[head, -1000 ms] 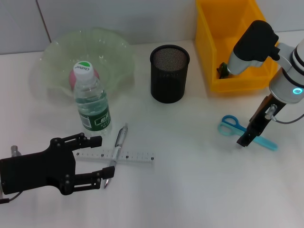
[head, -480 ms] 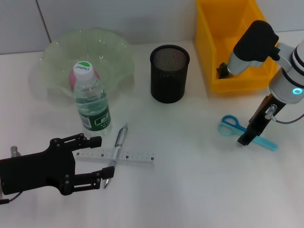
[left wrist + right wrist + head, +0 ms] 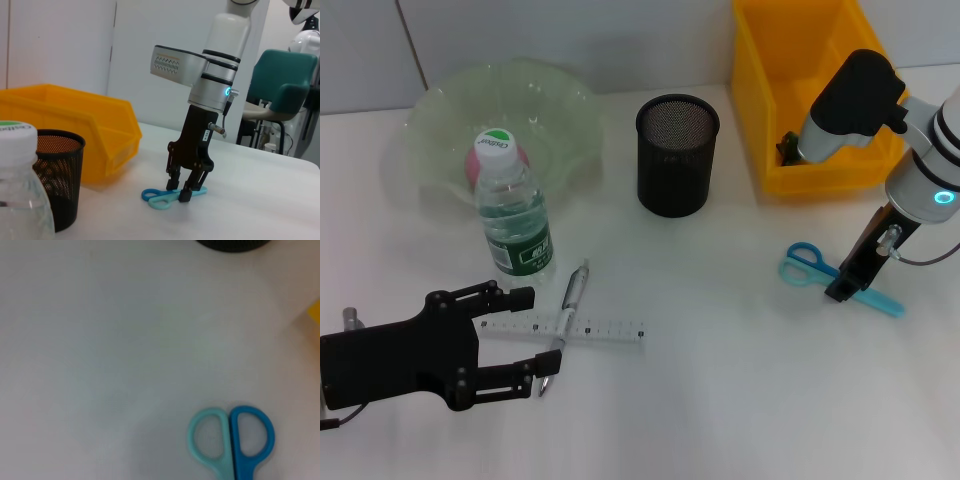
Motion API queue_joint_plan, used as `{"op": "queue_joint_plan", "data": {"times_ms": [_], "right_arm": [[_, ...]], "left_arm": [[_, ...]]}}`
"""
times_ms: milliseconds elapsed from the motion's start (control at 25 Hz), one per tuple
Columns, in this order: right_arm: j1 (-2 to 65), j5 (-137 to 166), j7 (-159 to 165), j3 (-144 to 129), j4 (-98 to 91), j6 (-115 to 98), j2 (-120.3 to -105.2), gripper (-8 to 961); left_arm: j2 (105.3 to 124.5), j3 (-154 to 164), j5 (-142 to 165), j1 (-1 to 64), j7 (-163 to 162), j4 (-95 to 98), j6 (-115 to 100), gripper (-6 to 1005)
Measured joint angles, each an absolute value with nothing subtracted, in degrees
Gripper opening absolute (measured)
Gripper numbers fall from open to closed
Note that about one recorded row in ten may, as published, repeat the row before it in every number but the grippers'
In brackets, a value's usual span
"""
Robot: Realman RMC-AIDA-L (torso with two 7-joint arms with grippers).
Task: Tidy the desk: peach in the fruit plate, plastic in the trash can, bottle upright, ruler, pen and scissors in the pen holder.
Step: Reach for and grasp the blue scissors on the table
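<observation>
Blue scissors (image 3: 817,268) lie on the table right of the black mesh pen holder (image 3: 677,155). My right gripper (image 3: 839,292) points down at their blades, partly open, one finger on each side (image 3: 180,192). The right wrist view shows only the scissors' handles (image 3: 231,441). At the lower left my left gripper (image 3: 535,330) is open in the air above the end of the clear ruler (image 3: 590,330), with the pen (image 3: 568,308) lying across it. The bottle (image 3: 513,218) stands upright. Behind it, the pink peach (image 3: 477,165) sits in the green fruit plate (image 3: 560,110). A small dark scrap (image 3: 787,148) lies in the yellow trash can (image 3: 790,60).
The trash can stands at the back right, close behind my right arm. The bottle stands just beyond my left gripper. Bare white table lies between the ruler and the scissors.
My right gripper has partly closed over the scissors' blades. The left arm and all objects have stayed in place.
</observation>
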State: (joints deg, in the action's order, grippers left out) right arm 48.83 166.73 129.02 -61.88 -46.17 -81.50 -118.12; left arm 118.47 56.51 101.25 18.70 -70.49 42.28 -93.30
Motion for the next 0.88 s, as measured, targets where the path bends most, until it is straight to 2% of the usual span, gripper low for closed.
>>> {"op": "queue_joint_plan", "data": {"times_ms": [880], "right_arm": [[49.0, 166.7, 129.0, -61.9, -46.1, -81.4, -118.12, 359]], "left_arm": [[118.38, 56.5, 101.2, 19.0, -71.1, 42.4, -93.3, 808]]}}
